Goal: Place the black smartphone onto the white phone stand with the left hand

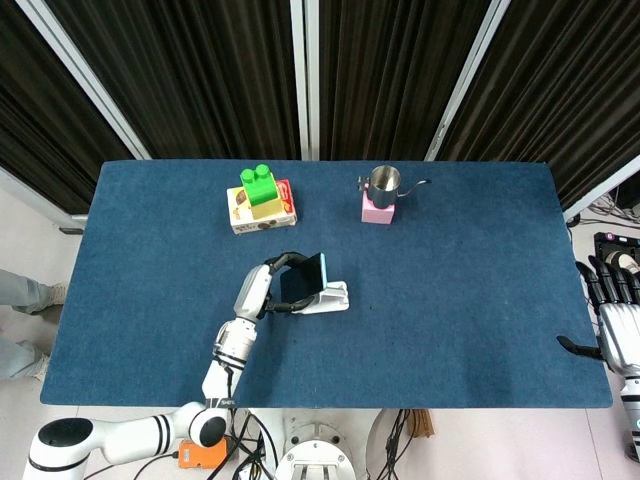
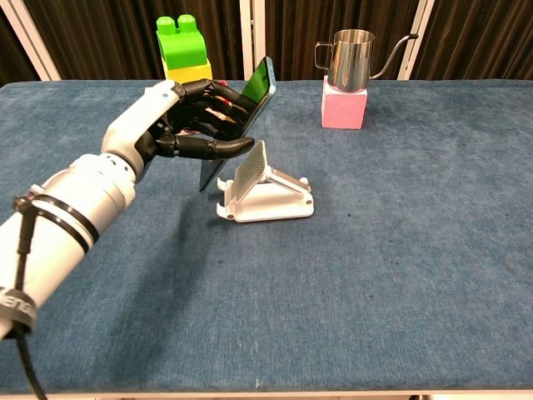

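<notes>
My left hand [image 1: 268, 288] [image 2: 196, 127] grips the black smartphone [image 1: 301, 281] [image 2: 241, 115], which has a light blue edge. The phone is held upright and tilted, just above and to the left of the white phone stand [image 1: 331, 298] [image 2: 265, 192]. In the chest view the phone's lower end hangs close to the stand's raised back plate; I cannot tell whether they touch. My right hand [image 1: 615, 320] hangs off the table's right edge with its fingers apart and nothing in it.
A green and yellow toy block [image 1: 259, 190] [image 2: 185, 67] sits on a snack box [image 1: 270, 215] at the back left. A steel kettle [image 1: 384, 183] [image 2: 351, 58] stands on a pink block [image 1: 377, 210] [image 2: 344, 107] at the back centre.
</notes>
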Controlling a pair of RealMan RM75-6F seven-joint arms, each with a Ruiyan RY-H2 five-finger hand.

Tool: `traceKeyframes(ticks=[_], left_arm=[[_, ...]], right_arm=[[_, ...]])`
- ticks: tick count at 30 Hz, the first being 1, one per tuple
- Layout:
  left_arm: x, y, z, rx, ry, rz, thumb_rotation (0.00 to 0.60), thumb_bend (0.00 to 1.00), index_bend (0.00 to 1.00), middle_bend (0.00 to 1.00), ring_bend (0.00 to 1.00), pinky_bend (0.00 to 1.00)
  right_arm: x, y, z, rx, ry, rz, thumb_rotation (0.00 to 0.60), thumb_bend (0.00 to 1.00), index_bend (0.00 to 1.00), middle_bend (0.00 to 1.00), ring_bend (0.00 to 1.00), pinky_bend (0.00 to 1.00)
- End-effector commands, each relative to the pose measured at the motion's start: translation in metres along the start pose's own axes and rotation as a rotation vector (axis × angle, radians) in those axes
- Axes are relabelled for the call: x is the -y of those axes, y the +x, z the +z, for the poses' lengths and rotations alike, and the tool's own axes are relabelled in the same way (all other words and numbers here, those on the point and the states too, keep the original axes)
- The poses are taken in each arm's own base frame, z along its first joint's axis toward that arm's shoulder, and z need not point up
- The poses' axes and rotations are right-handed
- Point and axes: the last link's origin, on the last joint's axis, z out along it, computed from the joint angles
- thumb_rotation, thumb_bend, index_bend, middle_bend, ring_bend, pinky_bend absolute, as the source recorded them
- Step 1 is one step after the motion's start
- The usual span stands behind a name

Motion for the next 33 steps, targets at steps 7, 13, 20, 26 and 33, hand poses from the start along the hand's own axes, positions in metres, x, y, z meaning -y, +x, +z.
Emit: traceKeyframes(ticks=[7,13,20,26,33], left_arm=[[-0.003,-0.016,0.000,-0.018,0.004,-0.013,0.600,0.20,0.46,0.56,0.40,0.26],[0.001,-0.024,0.000,-0.022,0.010,0.000,0.600,0.20,0.46,0.55,0.39,0.26],[0.003,-0.030,0.001,-0.030,0.020,-0.017,0.600,0.20,0.46,0.55,0.39,0.24],[0.005,-0.035,0.001,-0.031,0.020,-0.011,0.600,0.20,0.45,0.56,0.39,0.24],[0.011,-0.039,-0.001,-0.017,0.021,0.011,0.600,0.17,0.38,0.51,0.35,0.21]], right_arm=[[-0.002,-0.002,0.001,0.006,0.000,0.004,0.600,0.15,0.00,0.00,0.00,0.04],[-0.004,-0.003,0.000,0.008,-0.006,0.005,0.600,0.15,0.00,0.00,0.00,0.04],[-0.004,-0.005,0.002,0.012,-0.005,0.008,0.600,0.15,0.00,0.00,0.00,0.04],[-0.004,-0.006,0.003,0.016,-0.006,0.009,0.600,0.15,0.00,0.00,0.00,0.04],[-0.005,-0.006,0.004,0.019,-0.007,0.010,0.600,0.15,0.00,0.00,0.00,0.04]])
